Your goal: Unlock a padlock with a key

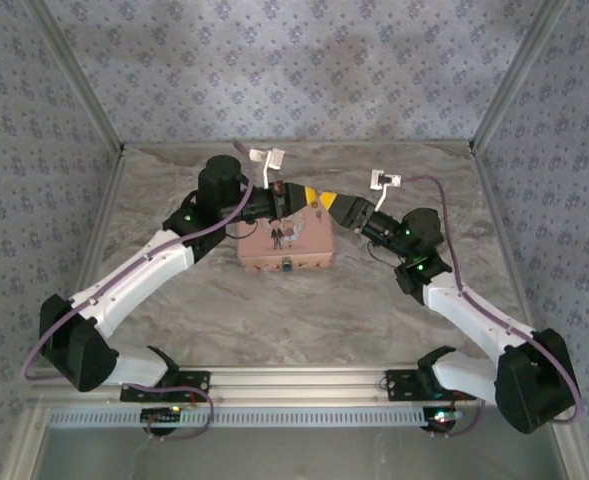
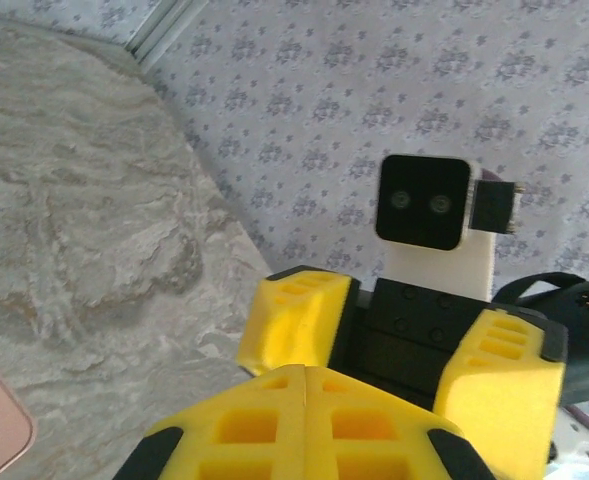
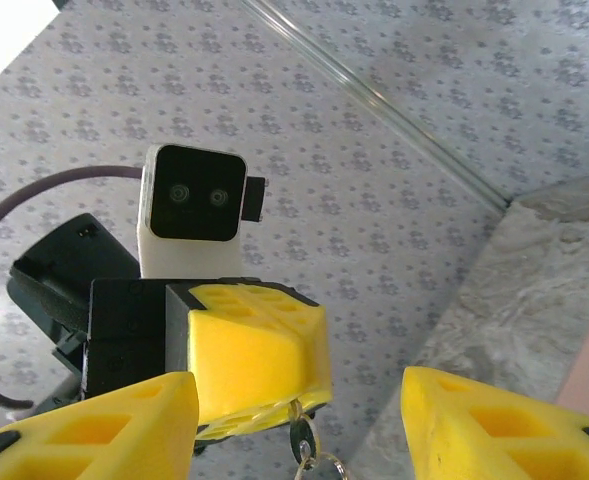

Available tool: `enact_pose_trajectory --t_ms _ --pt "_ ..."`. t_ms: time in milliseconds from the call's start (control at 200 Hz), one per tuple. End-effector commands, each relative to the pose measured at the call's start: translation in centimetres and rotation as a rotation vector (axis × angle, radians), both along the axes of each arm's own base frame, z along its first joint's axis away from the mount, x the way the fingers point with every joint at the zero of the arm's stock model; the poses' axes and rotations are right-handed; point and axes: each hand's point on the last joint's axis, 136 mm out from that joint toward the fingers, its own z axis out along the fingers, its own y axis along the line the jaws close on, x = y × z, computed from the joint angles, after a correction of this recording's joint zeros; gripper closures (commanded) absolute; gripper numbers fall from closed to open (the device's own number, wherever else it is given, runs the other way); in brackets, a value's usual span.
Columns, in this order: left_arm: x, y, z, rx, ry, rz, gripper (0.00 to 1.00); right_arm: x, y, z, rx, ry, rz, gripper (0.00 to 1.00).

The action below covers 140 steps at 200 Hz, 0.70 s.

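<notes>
1. The left claw [image 2: 304, 378] is pressed together on the key [image 3: 301, 438]. The small silvery key hangs just under its yellow tips, with a ring on it.
2. The right claw [image 2: 399, 350] is spread and holds nothing. Its jaws stand on either side of the left claw's tip.
3. Both claws meet in the air over the far edge of the tin [image 1: 299, 250], off the surface [image 1: 374, 300].
4. The padlock [image 1: 288, 265] sits at the middle of the tin's near face, at the clasp, apart from both claws.
5. The key is probably light, thin, stiff and slick, so it may twist between the pads. It is best taken by its flat head, leaving the blade free.
6. The padlock is likely hard, light and loose on the clasp, so it may swing away under the key. It is best steadied by the sides of its body, keyhole clear. The tin may slide too.
7. The padlock looks dark bluish-grey and tiny against the pink tin. Its keyhole is too small to make out.
</notes>
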Motion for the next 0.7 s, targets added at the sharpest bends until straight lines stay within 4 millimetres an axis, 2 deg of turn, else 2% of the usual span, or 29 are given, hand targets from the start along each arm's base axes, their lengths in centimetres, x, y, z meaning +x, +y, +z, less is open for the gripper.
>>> enact_pose_trajectory --t_ms 0,120,645,695 --pt "-1.1 0.2 3.3 -0.082 -0.075 -0.014 1.00 -1.3 0.2 1.8 0.075 -0.039 0.061 0.46" --pt "-1.2 0.2 3.5 -0.085 -0.079 -0.010 1.00 -1.6 0.4 2.1 0.077 -0.049 0.077 0.54" --pt "-1.2 0.2 3.6 -0.096 -0.087 -0.008 1.00 -1.7 1.7 1.4 0.044 -0.033 0.118 0.66" --pt "-1.2 0.2 3.6 -0.096 -0.089 -0.009 1.00 -1.6 1.7 1.4 0.043 -0.031 0.117 0.70"
